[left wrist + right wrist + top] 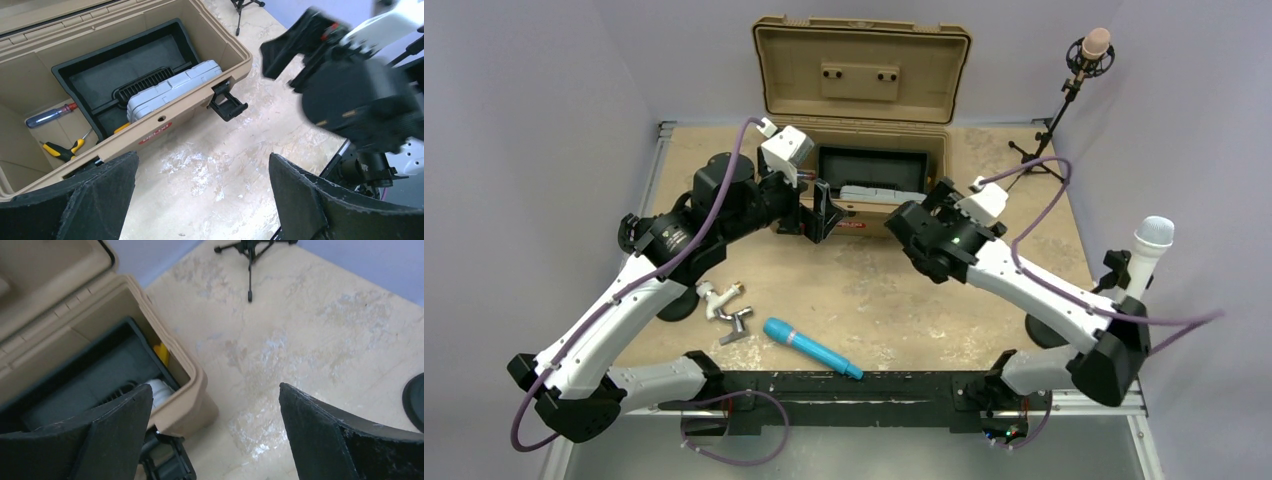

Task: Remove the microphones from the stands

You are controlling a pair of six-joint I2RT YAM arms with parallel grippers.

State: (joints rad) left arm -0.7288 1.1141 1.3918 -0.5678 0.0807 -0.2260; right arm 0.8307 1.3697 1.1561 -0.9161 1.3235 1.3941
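The top view looks down from high above the near edge. Both wrist views sit close, angled down, sharing the toolbox (pixel 192 114), the surface (pixel 310 340) and the tripod stand (pixel 249 270) feet.

Bright, even light (soft shadows); the right arm (pixel 360 100) looks blurred.

Looks down on an open tan toolbox (pixel 192 107), grey case (pixel 172 90) lying in its black tray (pixel 115 65), latch (pixel 227 106) hanging; left pincer (pixel 203 160) spread wide above the desk (pixel 270 120), blurred right arm (pixel 360 95) opposite

Robot lab, lilac walls (pixel 534 120), mottled beige tabletop (pixel 874 290), left arm (pixel 614 310) and right arm (pixel 1044 300) bolted down
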